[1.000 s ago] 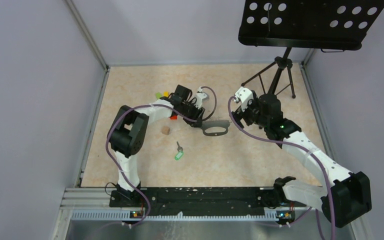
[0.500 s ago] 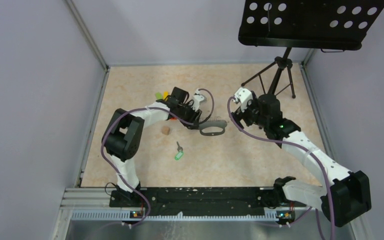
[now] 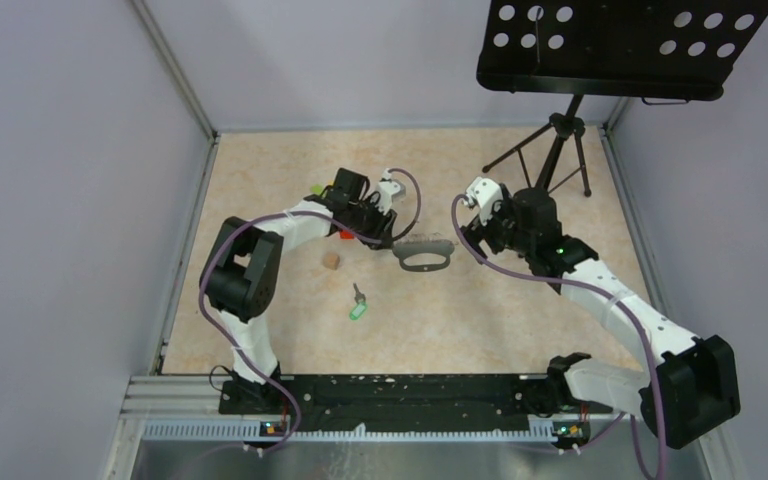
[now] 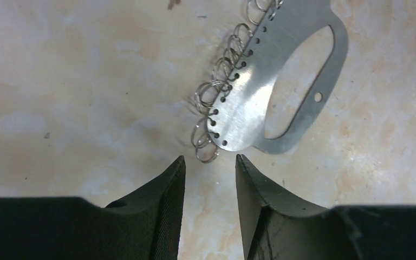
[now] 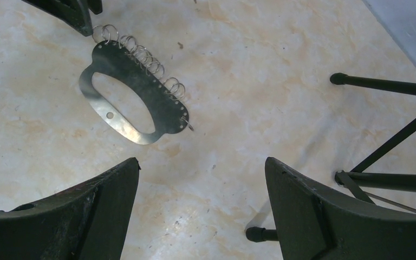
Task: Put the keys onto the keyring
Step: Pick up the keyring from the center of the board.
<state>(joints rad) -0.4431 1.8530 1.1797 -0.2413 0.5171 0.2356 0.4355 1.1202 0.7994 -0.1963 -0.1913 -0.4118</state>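
Left tool [image 4: 210,160] part-spread, empty — keyring [image 4: 252,97] flat on bench [image 4: 59,81] just ahead of its tips, long axis running away up-right. Right tool [image 5: 201,161] spread wide, farther off. Green-tagged key [image 3: 357,308] lies well apart, nearer the bases.

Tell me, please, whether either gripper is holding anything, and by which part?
Nothing is held: the left gripper is open by the keyring, the right gripper open and empty.

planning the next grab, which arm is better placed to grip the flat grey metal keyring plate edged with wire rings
Left. The left gripper sits at one end of the flat grey metal keyring plate, jaws partly open, lined up on it. The right gripper, wide open, hangs farther back.
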